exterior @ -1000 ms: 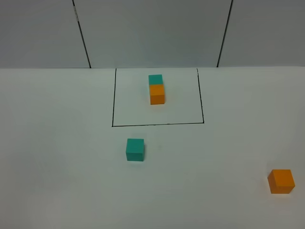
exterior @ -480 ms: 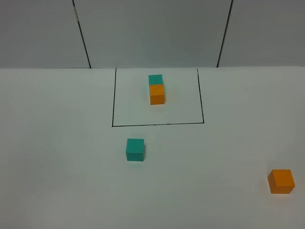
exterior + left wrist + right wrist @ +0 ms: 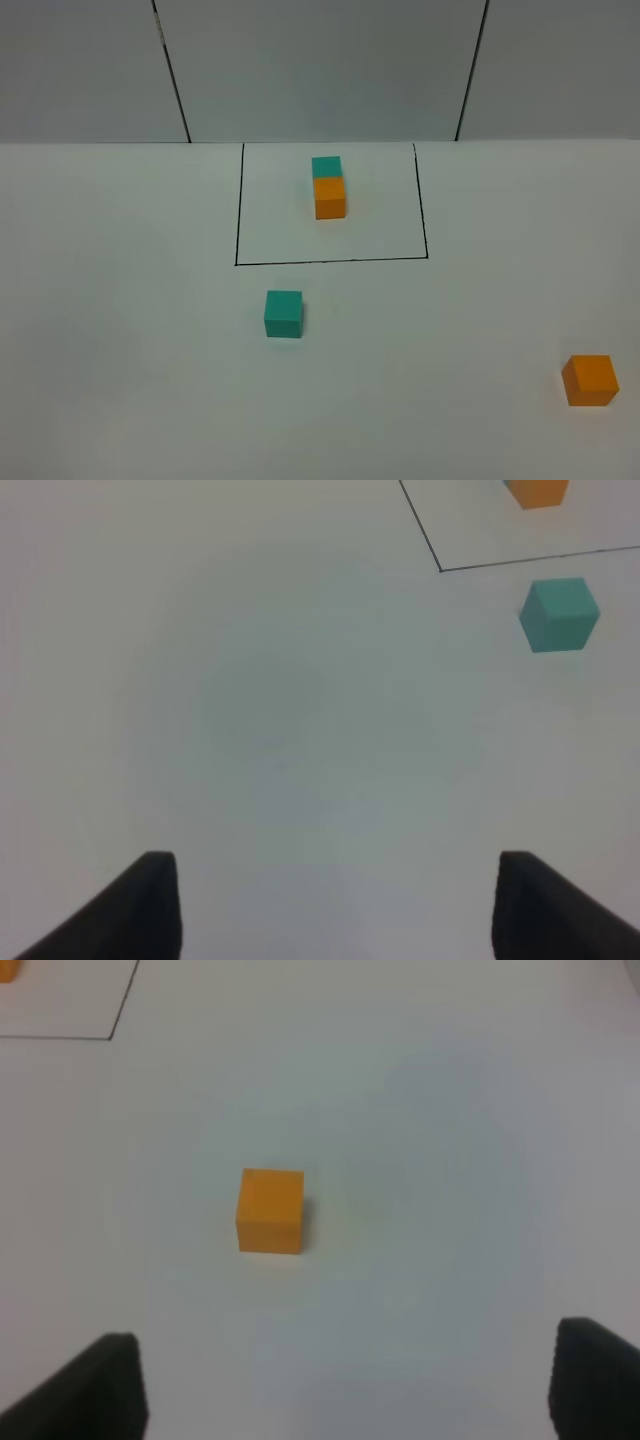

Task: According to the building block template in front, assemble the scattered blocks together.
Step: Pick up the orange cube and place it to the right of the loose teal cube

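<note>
Hovering over the table with jaws spread wide on both arms, nothing held
Orange cube (image 3: 271, 1210) lies ahead of the right gripper (image 3: 345, 1385), a little off its centre line; teal cube (image 3: 559, 614) sits further ahead of the left gripper (image 3: 340, 905) and off to one side, near the framed template (image 3: 329, 187); an off-centre descent would likely knock a cube askew instead of gripping it.

White tabletop (image 3: 120, 350); grey panelled back wall (image 3: 320, 70) behind, two dark vertical seams (image 3: 172, 70).

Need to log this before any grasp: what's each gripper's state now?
Left gripper: open, holding nothing.
Right gripper: open, holding nothing.
</note>
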You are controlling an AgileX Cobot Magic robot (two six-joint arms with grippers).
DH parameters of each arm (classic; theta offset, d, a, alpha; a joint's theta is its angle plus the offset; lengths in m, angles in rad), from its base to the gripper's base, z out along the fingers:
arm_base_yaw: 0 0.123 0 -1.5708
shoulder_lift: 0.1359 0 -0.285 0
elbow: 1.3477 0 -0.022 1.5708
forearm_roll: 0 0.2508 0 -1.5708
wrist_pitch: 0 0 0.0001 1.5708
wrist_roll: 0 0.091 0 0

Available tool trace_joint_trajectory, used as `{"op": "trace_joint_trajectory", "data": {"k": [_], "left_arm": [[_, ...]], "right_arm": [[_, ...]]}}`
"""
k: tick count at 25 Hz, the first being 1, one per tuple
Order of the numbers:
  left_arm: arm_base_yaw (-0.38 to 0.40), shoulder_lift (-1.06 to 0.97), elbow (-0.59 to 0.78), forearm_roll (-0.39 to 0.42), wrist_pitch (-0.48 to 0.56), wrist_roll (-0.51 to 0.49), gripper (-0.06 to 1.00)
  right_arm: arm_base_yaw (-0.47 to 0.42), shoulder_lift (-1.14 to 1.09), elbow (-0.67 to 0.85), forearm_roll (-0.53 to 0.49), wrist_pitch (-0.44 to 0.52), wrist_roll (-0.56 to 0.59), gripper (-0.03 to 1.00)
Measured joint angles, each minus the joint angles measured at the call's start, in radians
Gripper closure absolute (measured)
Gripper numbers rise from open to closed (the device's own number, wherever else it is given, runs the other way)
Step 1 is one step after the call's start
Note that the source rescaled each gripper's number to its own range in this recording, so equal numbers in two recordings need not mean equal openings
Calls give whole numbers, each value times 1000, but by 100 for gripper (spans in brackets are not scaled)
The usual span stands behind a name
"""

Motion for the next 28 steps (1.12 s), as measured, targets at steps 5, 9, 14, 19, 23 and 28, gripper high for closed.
{"op": "trace_joint_trajectory", "data": {"k": [5, 9, 14, 19, 23, 28], "left_arm": [[0, 0, 0, 0, 0, 0, 48], [0, 0, 0, 0, 0, 0, 48], [0, 0, 0, 0, 0, 0, 48], [0, 0, 0, 0, 0, 0, 48], [0, 0, 0, 0, 0, 0, 48], [0, 0, 0, 0, 0, 0, 48]], "right_arm": [[0, 0, 0, 0, 0, 0, 30], [0, 0, 0, 0, 0, 0, 30], [0, 0, 0, 0, 0, 0, 30], [0, 0, 0, 0, 0, 0, 30], [0, 0, 0, 6, 0, 1, 30], [0, 97, -39, 58, 0, 34, 30]]}}
